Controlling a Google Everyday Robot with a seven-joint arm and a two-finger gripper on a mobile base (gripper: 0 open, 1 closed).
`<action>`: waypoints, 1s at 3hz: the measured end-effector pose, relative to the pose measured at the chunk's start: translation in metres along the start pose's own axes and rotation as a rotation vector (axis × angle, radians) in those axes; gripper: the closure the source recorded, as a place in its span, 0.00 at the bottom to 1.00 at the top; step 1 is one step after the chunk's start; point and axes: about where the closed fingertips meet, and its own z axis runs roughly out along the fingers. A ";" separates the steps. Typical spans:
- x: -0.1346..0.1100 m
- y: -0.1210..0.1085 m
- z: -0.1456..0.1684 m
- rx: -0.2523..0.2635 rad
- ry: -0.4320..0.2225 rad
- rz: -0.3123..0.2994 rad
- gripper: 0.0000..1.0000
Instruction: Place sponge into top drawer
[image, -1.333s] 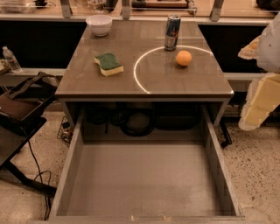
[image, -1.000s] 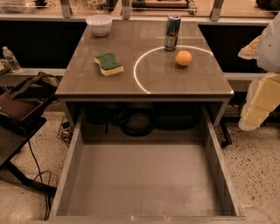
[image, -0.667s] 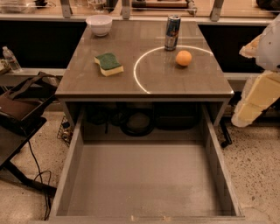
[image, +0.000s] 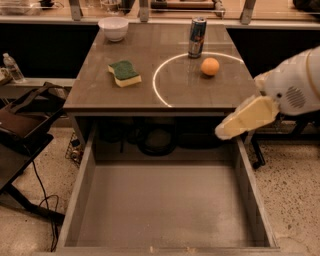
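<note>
The sponge (image: 124, 73), dark green on top over pale yellow foam, lies on the left part of the brown table top (image: 150, 92). The top drawer (image: 165, 205) stands pulled out wide below the table's front edge, its flat grey bottom bare. My gripper (image: 224, 132) comes in from the right on a white arm (image: 295, 85). Its cream finger hangs over the drawer's right wall, just under the table's front right corner. It is far right of the sponge and holds nothing that shows.
An orange ball (image: 210, 66) and a dark can (image: 197, 30) stand on the table's right part, inside a white circle line (image: 156, 85). A white bowl (image: 113, 28) sits at the back left. A dark chair (image: 20, 125) and cables are on the floor at the left.
My arm has swung in from the right edge toward the left and down. The gripper now reaches over the drawer's right wall. The sponge, ball, can and drawer have not moved.
</note>
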 end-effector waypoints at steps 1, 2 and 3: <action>-0.016 0.021 0.038 -0.050 -0.187 0.010 0.00; -0.068 0.009 0.052 0.044 -0.386 -0.043 0.00; -0.070 0.009 0.054 0.051 -0.385 -0.030 0.00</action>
